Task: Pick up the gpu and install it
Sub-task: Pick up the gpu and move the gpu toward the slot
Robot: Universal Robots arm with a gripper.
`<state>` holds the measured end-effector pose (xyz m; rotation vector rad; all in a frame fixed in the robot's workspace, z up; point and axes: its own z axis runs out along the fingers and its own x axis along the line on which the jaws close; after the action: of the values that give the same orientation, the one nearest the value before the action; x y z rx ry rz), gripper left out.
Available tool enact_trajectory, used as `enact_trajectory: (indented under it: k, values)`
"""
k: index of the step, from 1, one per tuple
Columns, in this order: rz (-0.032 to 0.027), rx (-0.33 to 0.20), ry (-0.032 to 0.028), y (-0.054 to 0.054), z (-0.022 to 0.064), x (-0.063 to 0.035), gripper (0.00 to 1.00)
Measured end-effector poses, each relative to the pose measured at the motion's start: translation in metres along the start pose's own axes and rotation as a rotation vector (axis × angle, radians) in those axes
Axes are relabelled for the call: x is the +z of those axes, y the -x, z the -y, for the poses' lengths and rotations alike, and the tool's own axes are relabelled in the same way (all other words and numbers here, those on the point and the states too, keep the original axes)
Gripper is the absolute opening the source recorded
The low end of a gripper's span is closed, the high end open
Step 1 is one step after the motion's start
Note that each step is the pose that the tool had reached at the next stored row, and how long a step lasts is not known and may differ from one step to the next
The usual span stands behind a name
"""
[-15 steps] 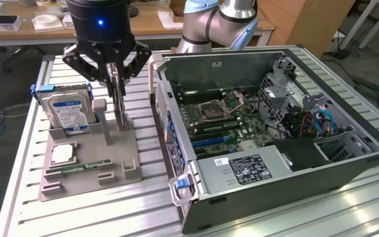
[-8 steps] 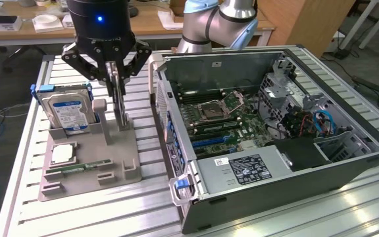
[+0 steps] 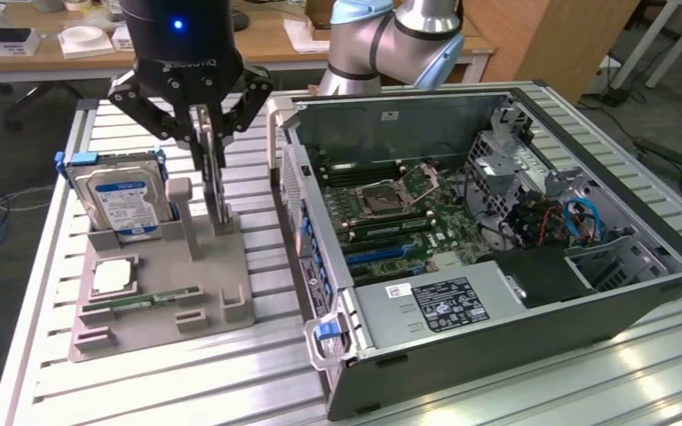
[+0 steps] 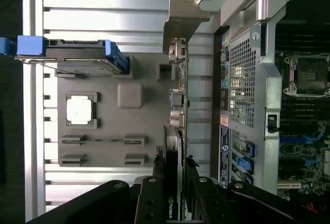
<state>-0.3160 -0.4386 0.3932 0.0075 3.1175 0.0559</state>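
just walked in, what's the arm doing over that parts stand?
The gripper is down over the gray parts stand and looks shut on the top edge of the gpu. The gpu stands upright in its slot, near the hard drive, and is not yet lifted out. The open computer case sits right next to the stand with its motherboard exposed and no gpu installed yet.

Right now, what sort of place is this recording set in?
Probably a robotics lab set up for PC assembly: an open computer case on a slatted aluminium table, a grey parts fixture holding a hard drive, and wooden desks behind.
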Motion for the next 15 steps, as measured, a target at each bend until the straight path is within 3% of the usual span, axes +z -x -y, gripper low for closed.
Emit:
enact_trajectory:
  k: [15]
  values:
    - [0.0,0.0,-0.0034,0.0,-0.0005,-0.0132,0.26]
